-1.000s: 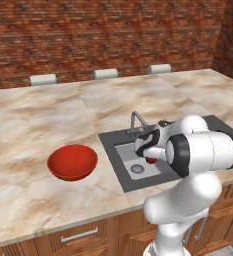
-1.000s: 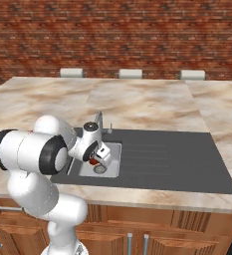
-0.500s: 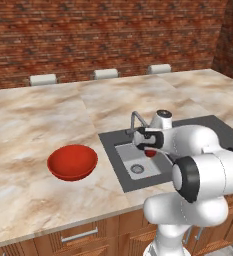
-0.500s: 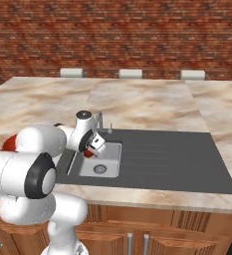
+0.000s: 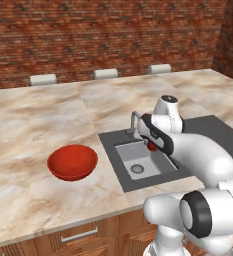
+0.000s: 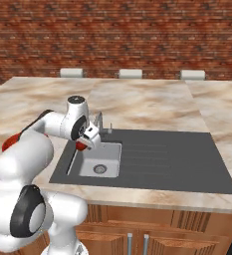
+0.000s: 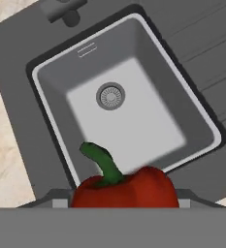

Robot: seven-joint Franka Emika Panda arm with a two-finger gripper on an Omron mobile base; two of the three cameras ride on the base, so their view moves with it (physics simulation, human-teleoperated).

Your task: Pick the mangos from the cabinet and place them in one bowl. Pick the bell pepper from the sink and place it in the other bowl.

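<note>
I find the bell pepper (image 7: 125, 190) lifted clear of the sink (image 7: 129, 109) — dark red, green stem up, seated between the fingers of the gripper (image 7: 124, 201), which is closed on it. From the hand view it hangs above the basin's near edge, the round drain below and apart from it. In the left base view the pepper (image 5: 151, 146) sits over the basin beside the faucet (image 5: 133, 122). The red bowl (image 5: 72, 162) rests on the marble counter (image 5: 38, 120) — well left of the sink.
</note>
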